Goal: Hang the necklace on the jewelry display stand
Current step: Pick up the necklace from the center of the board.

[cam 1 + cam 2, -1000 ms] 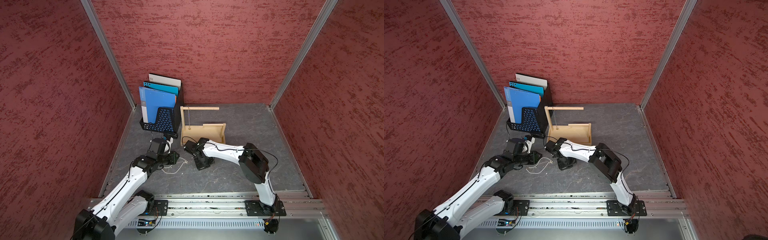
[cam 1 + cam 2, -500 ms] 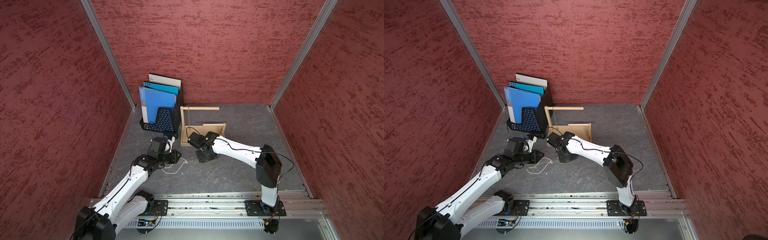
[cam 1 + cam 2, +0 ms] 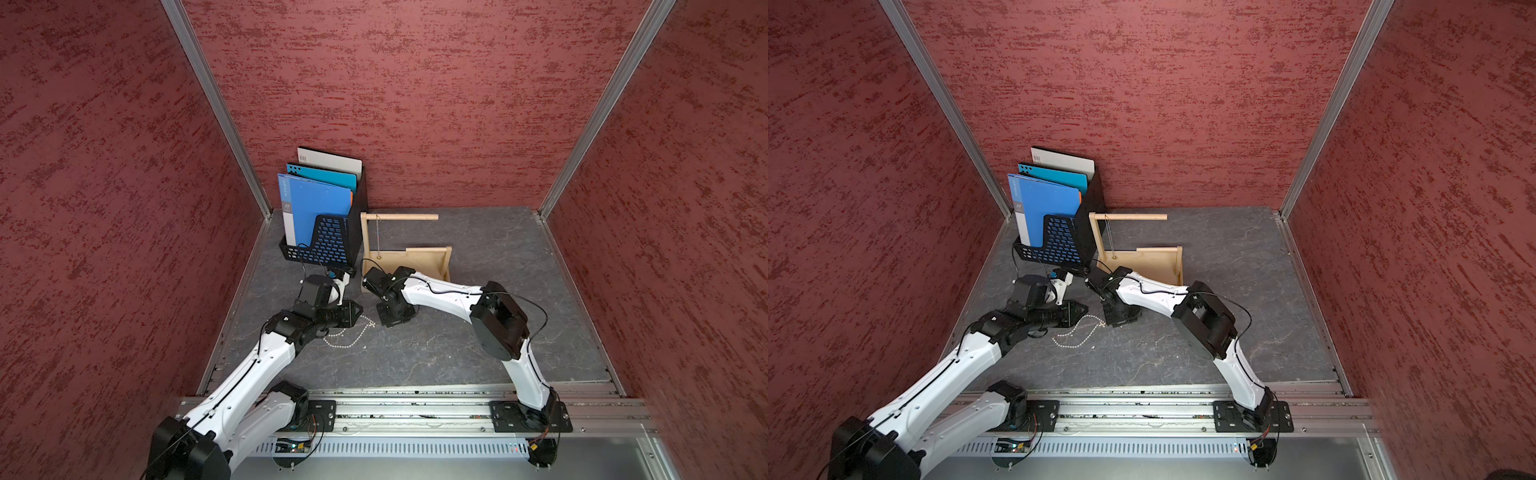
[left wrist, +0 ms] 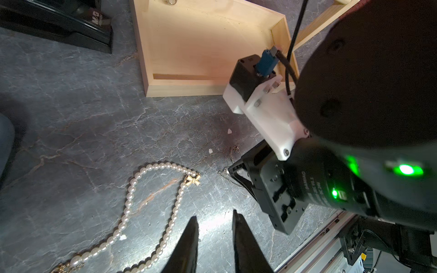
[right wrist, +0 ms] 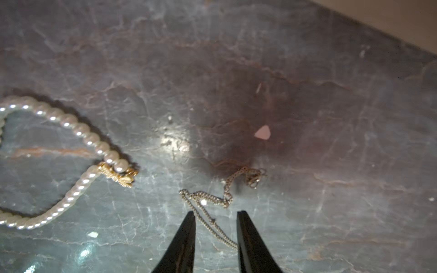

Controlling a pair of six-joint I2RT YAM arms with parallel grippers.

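Right gripper [image 5: 215, 212], jaws part-open, straddles an ungripped fine chain [image 5: 210, 198]; left gripper [image 4: 214, 213], slightly parted, empty, above pearl necklace [image 4: 128, 196].

Pearl necklace [image 4: 128, 203] and thin chain [image 5: 214, 222] lie loose (apart) before the pale wooden stand [image 3: 415, 264].

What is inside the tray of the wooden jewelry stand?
The tray shows bare wood, with a thin chain hanging from the crossbar down into it. The right arm covers part of its near side.
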